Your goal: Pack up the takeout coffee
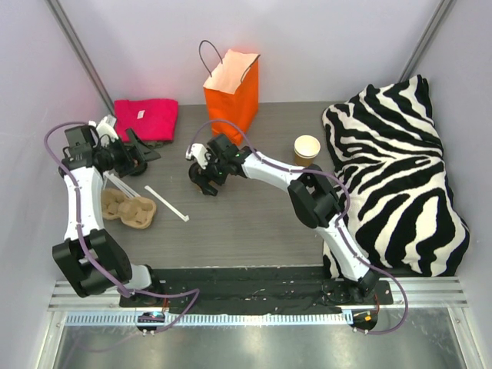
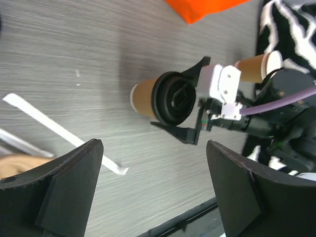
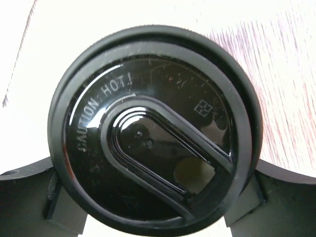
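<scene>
The takeout coffee [image 1: 206,184], a brown paper cup [image 2: 143,98] with a black lid [image 3: 153,133] marked "CAUTION HOT", is held in my right gripper [image 1: 206,174] in front of the orange bag [image 1: 231,88]. The jaws close on the lid's rim from both sides, as the left wrist view [image 2: 190,98] and the right wrist view [image 3: 155,197] show. I cannot tell whether the cup touches the table. My left gripper [image 1: 142,150] is open and empty to the left, by the pink cloth, with nothing between its fingers [image 2: 69,187].
A second brown cup [image 1: 307,148] without a lid stands by the zebra pillow [image 1: 400,177]. A moulded cup tray [image 1: 127,207] and a white strip [image 1: 167,204] lie front left. A pink cloth [image 1: 144,119] lies back left.
</scene>
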